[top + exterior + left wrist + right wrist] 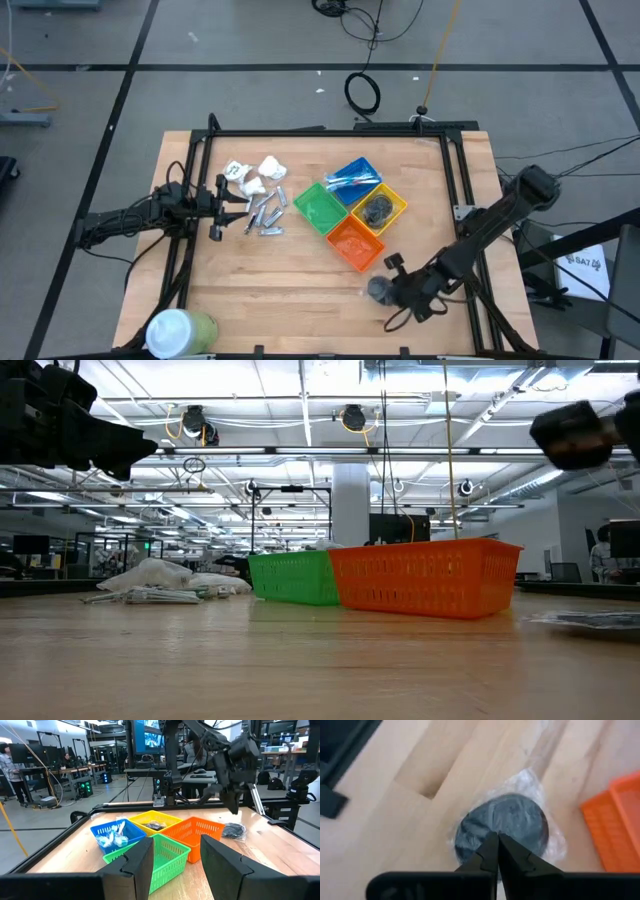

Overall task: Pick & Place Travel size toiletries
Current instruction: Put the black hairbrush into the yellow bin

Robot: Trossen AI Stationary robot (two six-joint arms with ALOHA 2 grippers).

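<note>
A dark grey round wad in clear wrap (515, 820) lies flat on the table right of its middle, toward the near edge, close to the orange bin. My right gripper (497, 840) hangs above it, shut, and the left wrist view shows a gap between the right gripper (235, 810) and the wad (233, 830). White packets (255, 175) and silver pieces (265, 215) lie in a pile on the table's left part. My left gripper (175, 865) is open and empty, just left of that pile (228, 205). Blue-and-white sticks (112, 837) lie in the blue bin, dark wads (155, 825) in the yellow bin.
Four bins stand clustered mid-table: blue (352, 168), yellow (398, 205), green (318, 205), orange (355, 245). A large green-and-white cylinder (180, 330) lies at the near left corner. Bare wood stretches along the near edge between the cylinder and the right arm.
</note>
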